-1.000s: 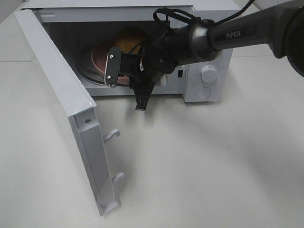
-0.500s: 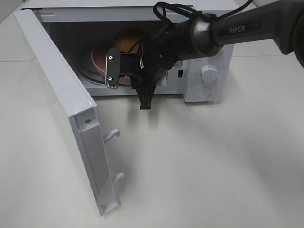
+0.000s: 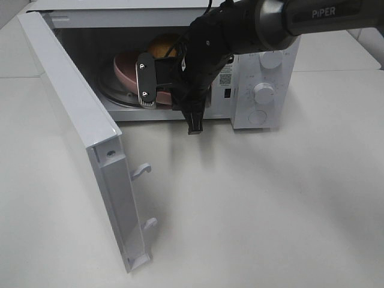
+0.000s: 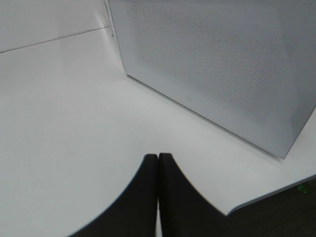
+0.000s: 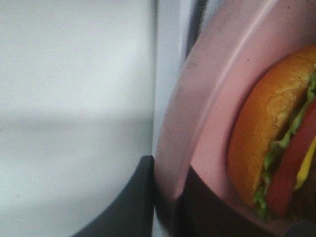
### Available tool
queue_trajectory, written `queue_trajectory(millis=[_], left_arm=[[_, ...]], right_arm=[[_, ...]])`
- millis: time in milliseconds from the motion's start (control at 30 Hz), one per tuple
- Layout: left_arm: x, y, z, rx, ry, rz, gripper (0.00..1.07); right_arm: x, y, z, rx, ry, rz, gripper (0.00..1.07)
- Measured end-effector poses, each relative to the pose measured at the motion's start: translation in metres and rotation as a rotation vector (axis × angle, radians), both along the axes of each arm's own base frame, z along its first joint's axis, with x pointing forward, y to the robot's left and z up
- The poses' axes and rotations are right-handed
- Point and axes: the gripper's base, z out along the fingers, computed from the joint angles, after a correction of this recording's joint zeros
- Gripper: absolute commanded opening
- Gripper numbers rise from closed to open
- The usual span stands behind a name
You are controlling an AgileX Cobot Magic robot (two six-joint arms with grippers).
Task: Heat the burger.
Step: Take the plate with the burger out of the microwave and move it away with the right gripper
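Observation:
The burger (image 3: 161, 47), with its golden bun, lies on a round pink plate (image 3: 125, 65) inside the open microwave (image 3: 264, 90). My right gripper (image 3: 147, 90) reaches into the cavity from the right and is shut on the plate's near rim. The right wrist view shows this closely: dark fingers (image 5: 131, 202) clamp the pink plate (image 5: 212, 94), and the burger (image 5: 269, 143) shows bun, lettuce, tomato and cheese. My left gripper (image 4: 158, 163) is shut on nothing, low over the white table beside a perforated white panel (image 4: 222, 64).
The microwave door (image 3: 72, 102) stands wide open toward the front left, with its latch hooks (image 3: 141, 171) sticking out. Two dials (image 3: 262, 93) sit on the right-hand control panel. The table edge (image 4: 269, 197) runs close to the left gripper.
My right arm has swung up and toward the back. The plate with the burger has risen and now sits higher inside the cavity. The left gripper's earlier state is not shown.

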Motion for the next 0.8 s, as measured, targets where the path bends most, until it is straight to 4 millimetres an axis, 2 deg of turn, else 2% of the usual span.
queue_trajectory(millis=[400, 667, 800], left_arm=[[0.0, 0.0, 0.0, 0.0, 0.0, 0.0, 0.0], [0.0, 0.0, 0.0, 0.0, 0.0, 0.0, 0.0], [0.0, 0.0, 0.0, 0.0, 0.0, 0.0, 0.0]], right_arm=[[-0.009, -0.005, 0.008, -0.067, 0.044, 0.103, 0.0], [-0.032, -0.013, 0.014, -0.087, 0.046, 0.16, 0.0], [-0.046, -0.023, 0.015, -0.089, 0.02, 0.203, 0.0]])
